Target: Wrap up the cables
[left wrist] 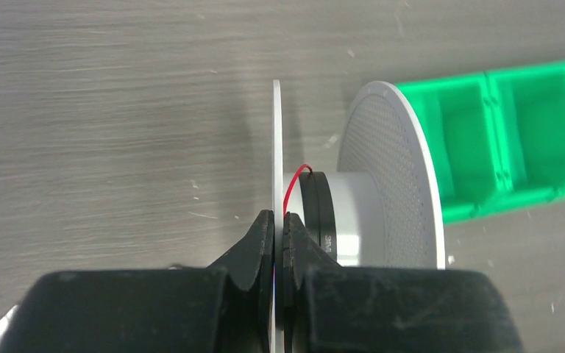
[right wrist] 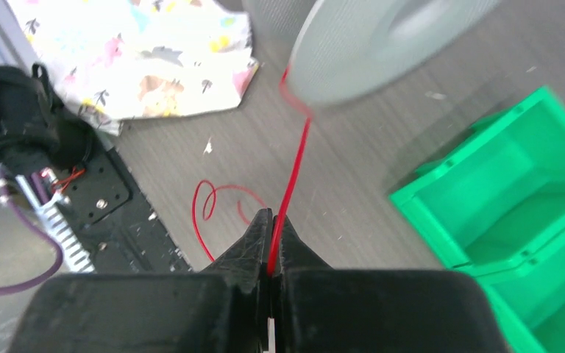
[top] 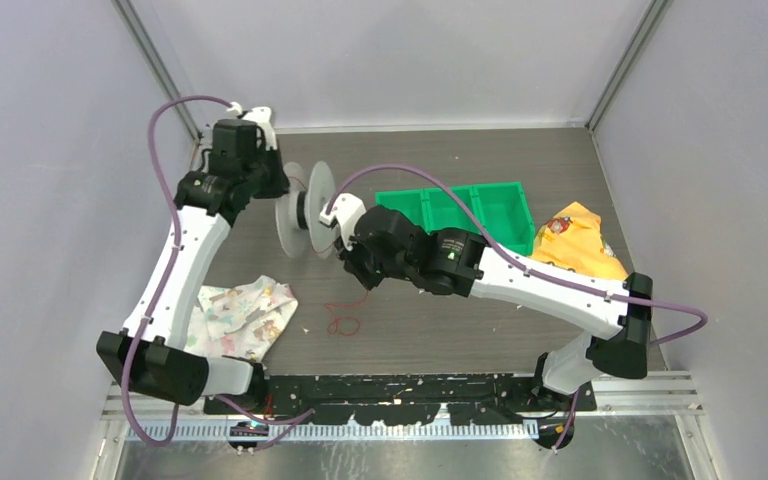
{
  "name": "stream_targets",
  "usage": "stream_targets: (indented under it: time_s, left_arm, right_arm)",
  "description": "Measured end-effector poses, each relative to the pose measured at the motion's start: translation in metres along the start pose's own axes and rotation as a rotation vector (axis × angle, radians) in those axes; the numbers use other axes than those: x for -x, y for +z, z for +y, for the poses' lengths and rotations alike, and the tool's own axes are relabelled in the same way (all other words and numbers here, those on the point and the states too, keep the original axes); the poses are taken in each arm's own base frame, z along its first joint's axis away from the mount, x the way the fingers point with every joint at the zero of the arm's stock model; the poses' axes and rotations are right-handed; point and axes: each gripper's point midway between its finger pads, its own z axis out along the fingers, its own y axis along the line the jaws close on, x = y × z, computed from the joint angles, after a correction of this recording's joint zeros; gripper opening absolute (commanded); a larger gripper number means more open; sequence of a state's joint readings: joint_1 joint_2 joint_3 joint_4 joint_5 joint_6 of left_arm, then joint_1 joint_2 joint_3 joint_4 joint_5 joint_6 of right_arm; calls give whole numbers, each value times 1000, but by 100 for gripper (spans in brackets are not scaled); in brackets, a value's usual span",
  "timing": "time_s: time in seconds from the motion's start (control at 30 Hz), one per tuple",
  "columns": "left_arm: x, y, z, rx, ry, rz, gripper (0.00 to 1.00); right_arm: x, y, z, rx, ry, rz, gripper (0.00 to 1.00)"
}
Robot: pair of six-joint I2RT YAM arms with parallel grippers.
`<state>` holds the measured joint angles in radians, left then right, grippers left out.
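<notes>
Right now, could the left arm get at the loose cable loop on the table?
Probably not yet: the left gripper is shut on the spool's flange and would have to let go first. The loop itself lies in the open, near the cloth.

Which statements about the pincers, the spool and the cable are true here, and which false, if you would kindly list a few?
1. The right pincer is shut on the red cable. True.
2. The left pincer hangs open above the spool. False: it is shut on the spool's flange.
3. The spool lies inside the green bin. False: it is outside, beside the bin.
4. A loose cable loop lies on the table. True.
</notes>
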<state>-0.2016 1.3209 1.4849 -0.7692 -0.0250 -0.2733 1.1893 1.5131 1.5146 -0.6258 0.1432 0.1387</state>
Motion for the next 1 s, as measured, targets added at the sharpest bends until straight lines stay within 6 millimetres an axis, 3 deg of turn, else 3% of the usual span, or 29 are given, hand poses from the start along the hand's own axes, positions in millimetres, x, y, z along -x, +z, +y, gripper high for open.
stream_targets:
  time_s: [0.2, 0.33, 0.5, 0.73, 0.87, 1.0]
  left_arm:
    - [-31, -7, -50, -168, 176, 95, 0]
    - [-41, -12, -65, -242, 245, 125, 0]
    - [-55, -20, -75, -296, 343, 166, 0]
    - [-61, -44, -95, -460, 437, 164, 0]
    - [-57, -71, -107, -564, 472, 110, 0]
    - [-41, -101, -117, -639, 486, 33, 0]
  right_arm:
    - [41, -13, -23, -101, -54, -112, 1]
    - [64, -18, -44, -169, -27, -181, 1]
    - [69, -20, -84, -267, 14, -193, 1]
    - [60, -21, -137, -364, 84, -172, 3]
    - [34, -13, -165, -388, 146, -116, 11]
    - [5, -1, -175, -375, 200, -64, 18]
